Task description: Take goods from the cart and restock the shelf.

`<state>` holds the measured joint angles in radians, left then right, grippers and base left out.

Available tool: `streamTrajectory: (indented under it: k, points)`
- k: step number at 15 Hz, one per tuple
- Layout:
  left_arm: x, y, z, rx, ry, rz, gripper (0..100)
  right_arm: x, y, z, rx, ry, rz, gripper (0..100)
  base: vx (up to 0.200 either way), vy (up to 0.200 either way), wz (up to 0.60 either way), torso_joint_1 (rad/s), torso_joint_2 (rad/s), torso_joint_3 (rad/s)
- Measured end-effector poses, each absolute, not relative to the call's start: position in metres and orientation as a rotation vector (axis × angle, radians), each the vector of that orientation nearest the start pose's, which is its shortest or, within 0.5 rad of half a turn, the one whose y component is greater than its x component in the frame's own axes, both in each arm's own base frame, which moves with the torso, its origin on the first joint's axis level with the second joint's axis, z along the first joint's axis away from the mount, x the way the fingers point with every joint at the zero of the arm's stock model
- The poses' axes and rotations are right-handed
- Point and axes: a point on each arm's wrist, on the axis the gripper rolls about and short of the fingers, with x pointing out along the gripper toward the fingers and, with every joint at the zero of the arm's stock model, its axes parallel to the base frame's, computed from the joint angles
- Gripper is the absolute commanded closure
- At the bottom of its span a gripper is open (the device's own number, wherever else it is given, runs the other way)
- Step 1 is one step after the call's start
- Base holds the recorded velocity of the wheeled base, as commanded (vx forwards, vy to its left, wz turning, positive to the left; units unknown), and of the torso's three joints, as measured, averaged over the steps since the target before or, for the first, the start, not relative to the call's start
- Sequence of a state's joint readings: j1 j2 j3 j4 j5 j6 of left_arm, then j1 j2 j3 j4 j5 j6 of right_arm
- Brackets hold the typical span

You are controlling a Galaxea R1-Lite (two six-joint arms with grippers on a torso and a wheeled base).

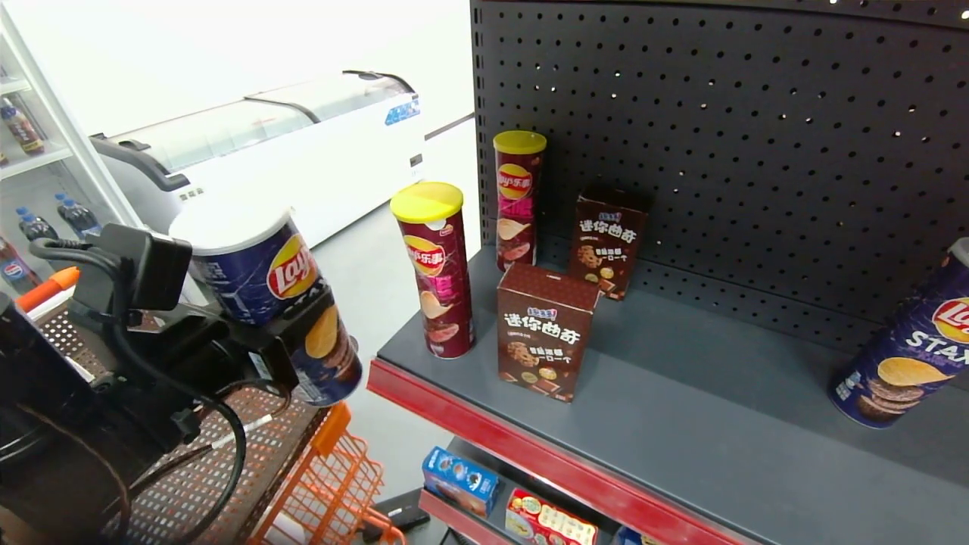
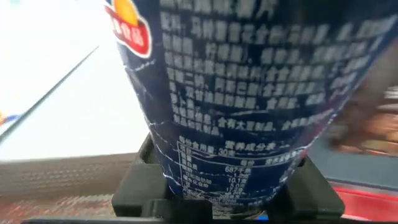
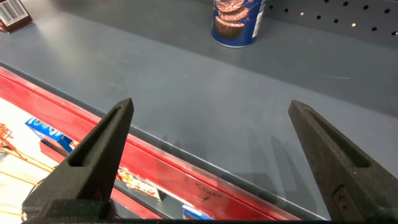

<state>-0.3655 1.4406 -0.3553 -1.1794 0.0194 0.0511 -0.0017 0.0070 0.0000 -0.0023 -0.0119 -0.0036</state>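
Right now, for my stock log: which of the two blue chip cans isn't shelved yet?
The blue can in the left gripper; the other blue can stands on the shelf, far right.

The left arm's boxy matte black wrist housing [image 1: 144,269] trails thick black cables [image 1: 241,454], one bearing a small white label [image 1: 253,430]. The right gripper [image 3: 211,109] has two matte black wedge-shaped fingers [image 3: 93,168], each grooved near its blunt tip.

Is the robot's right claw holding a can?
No, the right gripper stands wide open over the grey shelf, with nothing between its jaws.
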Motion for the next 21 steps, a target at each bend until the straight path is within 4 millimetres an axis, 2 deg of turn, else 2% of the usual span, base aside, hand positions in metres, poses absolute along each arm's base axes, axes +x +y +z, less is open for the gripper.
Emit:
streamTrajectory:
  k: [6,15,19,21]
  points:
    - [0.178,-0.108,0.190,-0.019,-0.102,-0.614,100,-0.022,0.000,0.076,-0.004,0.004,-0.014,0,0.000,0.000,0.00,0.000,0.00,0.000]
    - [0.156,-0.128,0.193,-0.021,-0.117,-0.817,100,-0.022,0.000,0.076,-0.004,0.004,-0.011,0,0.000,0.000,0.00,0.000,0.00,0.000]
    - [0.150,-0.137,0.191,-0.012,-0.110,-0.991,100,-0.022,0.000,0.076,-0.007,0.004,-0.005,0,0.000,0.000,0.00,0.000,0.00,0.000]
    - [0.150,-0.138,0.190,-0.010,-0.108,-1.039,100,-0.022,0.000,0.076,-0.007,0.004,-0.004,0,0.000,0.000,-0.60,0.002,0.00,0.002]
